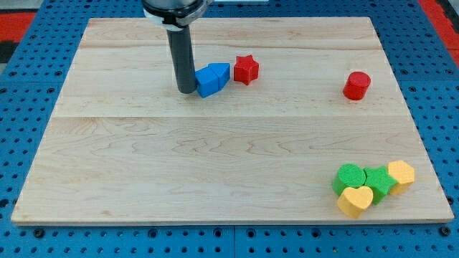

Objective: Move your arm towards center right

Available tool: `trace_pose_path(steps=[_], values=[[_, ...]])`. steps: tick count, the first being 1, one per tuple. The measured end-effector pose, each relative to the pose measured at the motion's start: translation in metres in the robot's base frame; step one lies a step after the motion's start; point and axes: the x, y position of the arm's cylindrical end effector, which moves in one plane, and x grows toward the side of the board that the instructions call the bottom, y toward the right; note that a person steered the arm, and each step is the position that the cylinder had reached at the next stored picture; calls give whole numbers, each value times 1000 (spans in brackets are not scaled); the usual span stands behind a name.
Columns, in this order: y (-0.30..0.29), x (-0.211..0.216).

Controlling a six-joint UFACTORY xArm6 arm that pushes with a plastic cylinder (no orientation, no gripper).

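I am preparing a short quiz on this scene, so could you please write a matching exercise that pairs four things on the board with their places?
Things:
1. my tip
2. red star
3. red cylinder
4. yellow heart

Places:
A. view's bottom right, in the green and yellow cluster
B. just right of the blue blocks
C. against the blue blocks' left side
D. alone, view's upper right

Pairs: 1-C, 2-B, 3-D, 4-A

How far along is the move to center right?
Done: nothing visible yet. In hand: my tip sits upper left of center, against the blue blocks, beside the red star. Left: crossing to the board's right middle, below the red cylinder and above the green and yellow cluster.
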Motion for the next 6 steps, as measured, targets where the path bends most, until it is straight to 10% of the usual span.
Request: trace_pose_path(steps=[2,6], values=[[68,59],[361,8]])
